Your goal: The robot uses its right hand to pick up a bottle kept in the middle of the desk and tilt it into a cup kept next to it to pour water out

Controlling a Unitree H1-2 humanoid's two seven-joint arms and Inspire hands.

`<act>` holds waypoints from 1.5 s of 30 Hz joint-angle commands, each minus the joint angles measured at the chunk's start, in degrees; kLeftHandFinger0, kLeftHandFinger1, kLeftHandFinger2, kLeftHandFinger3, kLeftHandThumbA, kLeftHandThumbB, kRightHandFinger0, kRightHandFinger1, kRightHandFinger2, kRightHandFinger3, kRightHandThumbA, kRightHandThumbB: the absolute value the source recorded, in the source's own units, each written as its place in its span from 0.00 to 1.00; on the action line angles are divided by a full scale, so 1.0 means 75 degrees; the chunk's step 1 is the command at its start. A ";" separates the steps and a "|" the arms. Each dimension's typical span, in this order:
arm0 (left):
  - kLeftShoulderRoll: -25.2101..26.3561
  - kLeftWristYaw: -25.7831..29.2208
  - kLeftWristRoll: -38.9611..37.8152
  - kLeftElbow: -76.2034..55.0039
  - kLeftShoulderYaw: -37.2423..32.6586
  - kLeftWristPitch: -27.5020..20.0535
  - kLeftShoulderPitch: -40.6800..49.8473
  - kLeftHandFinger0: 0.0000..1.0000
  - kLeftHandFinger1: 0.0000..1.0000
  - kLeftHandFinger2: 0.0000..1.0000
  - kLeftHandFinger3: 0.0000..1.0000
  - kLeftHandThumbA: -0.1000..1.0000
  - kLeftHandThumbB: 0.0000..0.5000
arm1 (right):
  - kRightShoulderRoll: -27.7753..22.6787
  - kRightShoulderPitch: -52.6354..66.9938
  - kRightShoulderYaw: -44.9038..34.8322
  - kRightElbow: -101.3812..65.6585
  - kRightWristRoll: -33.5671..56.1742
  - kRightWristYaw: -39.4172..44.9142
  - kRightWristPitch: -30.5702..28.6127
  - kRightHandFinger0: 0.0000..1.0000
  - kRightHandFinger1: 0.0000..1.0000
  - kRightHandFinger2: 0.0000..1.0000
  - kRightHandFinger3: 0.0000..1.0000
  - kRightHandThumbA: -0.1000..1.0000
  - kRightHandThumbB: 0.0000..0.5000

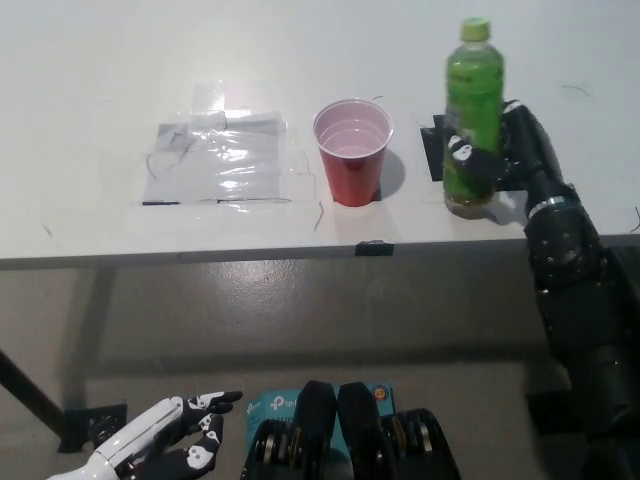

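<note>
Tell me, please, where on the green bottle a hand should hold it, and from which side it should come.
Probably the middle of the green bottle, approached from the right. It stands upright, and its straight body is wider than the capped neck. The red cup stands close on the other side. The right hand wraps it this way.

The cup (352, 150) is placed on the desk (100, 60), near its front edge. The bottle (472, 118) is stood upright to the cup's right, apart from it, and is gripped by the right hand (505, 150). A taped plastic sheet (220, 157) is laid left of the cup. The left hand (160, 445) is held below the desk's front edge, far left.
</note>
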 commanded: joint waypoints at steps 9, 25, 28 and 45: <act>0.0081 0.0085 0.0228 -0.0241 0.0072 -0.0404 0.0148 1.00 1.00 1.00 1.00 0.93 0.58 | -0.0170 -0.0892 -0.0127 0.0312 0.1727 -0.0379 -0.1941 0.04 0.06 0.12 0.80 0.01 0.20; 0.0108 0.0049 0.0264 -0.0294 0.0107 -0.0358 0.0061 1.00 1.00 1.00 1.00 0.94 0.58 | -0.1064 -0.0708 0.2582 -0.0115 -0.0437 -0.1999 -0.1374 1.00 1.00 1.00 1.00 0.46 0.53; 0.0096 0.0014 0.0176 -0.0227 0.0148 -0.0429 0.0070 1.00 1.00 1.00 1.00 0.92 0.54 | -0.1207 -0.0705 0.2787 -0.0008 -0.0512 -0.2262 -0.1579 1.00 1.00 1.00 1.00 0.46 0.51; 0.0099 0.0039 0.0242 -0.0254 0.0168 -0.0456 0.0108 1.00 1.00 1.00 1.00 0.93 0.58 | -0.0869 -0.0460 0.2434 0.0608 0.0158 -0.2801 -0.1597 1.00 1.00 1.00 1.00 0.52 0.44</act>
